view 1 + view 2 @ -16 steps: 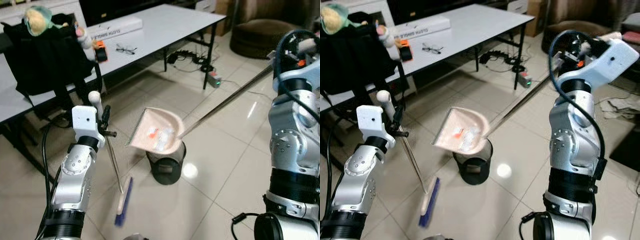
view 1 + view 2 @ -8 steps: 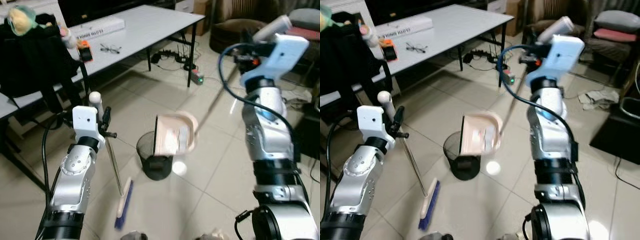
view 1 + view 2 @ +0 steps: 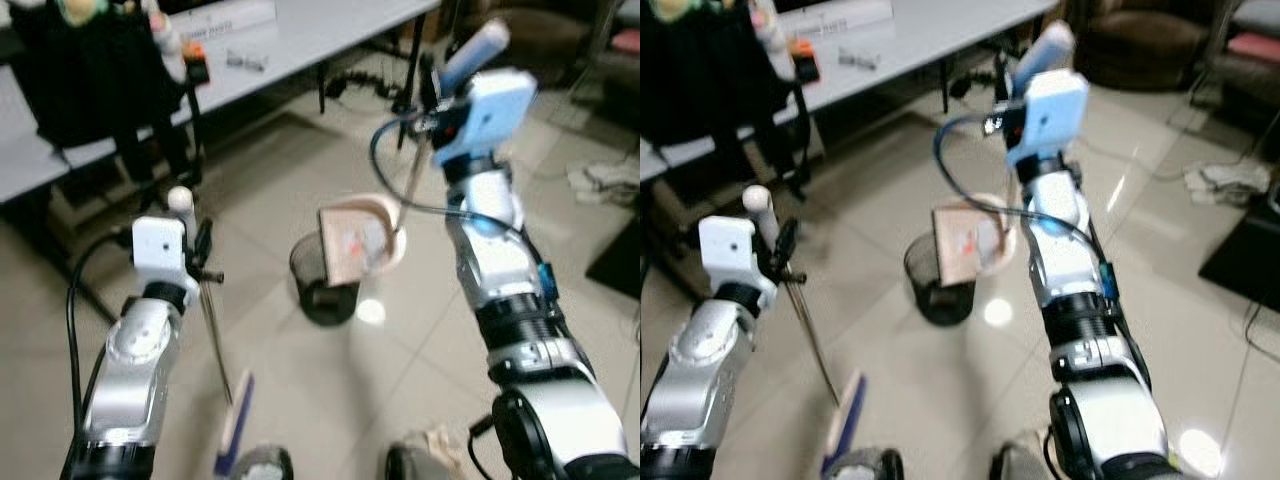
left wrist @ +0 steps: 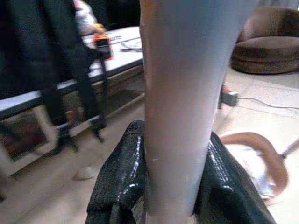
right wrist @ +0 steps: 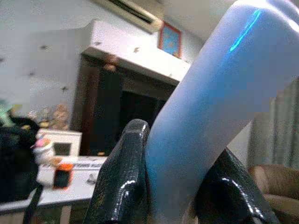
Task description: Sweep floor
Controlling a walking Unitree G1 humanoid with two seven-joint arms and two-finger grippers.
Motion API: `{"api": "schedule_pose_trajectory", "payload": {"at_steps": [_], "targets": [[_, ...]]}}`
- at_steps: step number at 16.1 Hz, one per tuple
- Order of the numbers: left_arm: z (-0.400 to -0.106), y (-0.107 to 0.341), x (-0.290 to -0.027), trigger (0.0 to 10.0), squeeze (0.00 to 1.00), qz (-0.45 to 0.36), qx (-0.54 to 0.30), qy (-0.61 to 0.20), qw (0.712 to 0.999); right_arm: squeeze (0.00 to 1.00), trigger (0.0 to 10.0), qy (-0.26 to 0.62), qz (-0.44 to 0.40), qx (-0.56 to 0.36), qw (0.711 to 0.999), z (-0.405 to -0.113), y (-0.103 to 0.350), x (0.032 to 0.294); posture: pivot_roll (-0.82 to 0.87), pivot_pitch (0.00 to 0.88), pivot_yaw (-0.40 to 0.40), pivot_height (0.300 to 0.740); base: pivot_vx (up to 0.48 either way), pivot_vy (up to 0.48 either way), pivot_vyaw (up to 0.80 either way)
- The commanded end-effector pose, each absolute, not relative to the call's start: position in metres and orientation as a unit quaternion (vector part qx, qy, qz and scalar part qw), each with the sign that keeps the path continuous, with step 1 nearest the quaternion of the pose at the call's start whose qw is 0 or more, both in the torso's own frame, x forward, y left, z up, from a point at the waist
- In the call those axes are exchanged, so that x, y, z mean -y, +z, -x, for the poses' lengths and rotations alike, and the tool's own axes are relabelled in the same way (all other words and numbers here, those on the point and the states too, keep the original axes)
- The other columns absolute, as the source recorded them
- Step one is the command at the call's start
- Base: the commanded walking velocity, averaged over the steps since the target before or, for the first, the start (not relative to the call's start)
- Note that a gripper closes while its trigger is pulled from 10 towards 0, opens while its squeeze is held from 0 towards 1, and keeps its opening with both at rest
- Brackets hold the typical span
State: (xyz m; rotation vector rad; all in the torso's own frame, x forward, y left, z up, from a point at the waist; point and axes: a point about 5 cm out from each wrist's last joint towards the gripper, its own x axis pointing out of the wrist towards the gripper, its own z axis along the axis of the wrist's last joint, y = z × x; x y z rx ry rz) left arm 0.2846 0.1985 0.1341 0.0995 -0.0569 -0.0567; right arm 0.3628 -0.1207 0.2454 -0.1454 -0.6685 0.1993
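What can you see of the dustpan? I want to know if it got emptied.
The dustpan is pale pink plastic on a long metal handle gripped by the right gripper. It hangs tipped nearly upright over the black bin, its open edge pointing left. Light scraps and an orange bit still show inside.

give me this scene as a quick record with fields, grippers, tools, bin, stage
left gripper: shut on broom handle, held upright beside the body
broom head: on the tiled floor, near the robot's feet
right gripper: raised, shut on dustpan handle
dustpan: tipped steeply over the bin, bits of litter on its pan
bin: black, on the floor, under the dustpan
table: white, behind the bin
stage: dustpan being emptied into the bin
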Motion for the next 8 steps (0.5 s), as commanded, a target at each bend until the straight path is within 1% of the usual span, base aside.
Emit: {"api": "schedule_pose_trajectory", "payload": {"at_steps": [1, 5, 8], "targets": [[-0.280, 0.142, -0.203, 10.0, 0.00, -0.059, 0.042, -0.016, 0.997, 0.00, 10.0, 0.124, 0.105, 0.391, 0.906, -0.358, 0.266, 0.103, 0.01, 0.175, 0.074, 0.740, 0.000, 0.000, 0.00], [-0.271, 0.144, -0.200, 10.0, 0.00, -0.058, 0.039, -0.014, 0.997, 0.00, 10.0, 0.153, 0.127, 0.426, 0.883, -0.355, 0.265, 0.089, 0.02, 0.198, 0.066, 0.740, 0.000, 0.000, 0.00], [-0.262, 0.143, -0.205, 10.0, 0.00, -0.062, 0.033, -0.007, 0.997, 0.00, 10.0, 0.143, 0.143, 0.447, 0.871, -0.357, 0.268, 0.084, 0.05, 0.203, 0.057, 0.740, 0.000, 0.000, 0.00]]}}
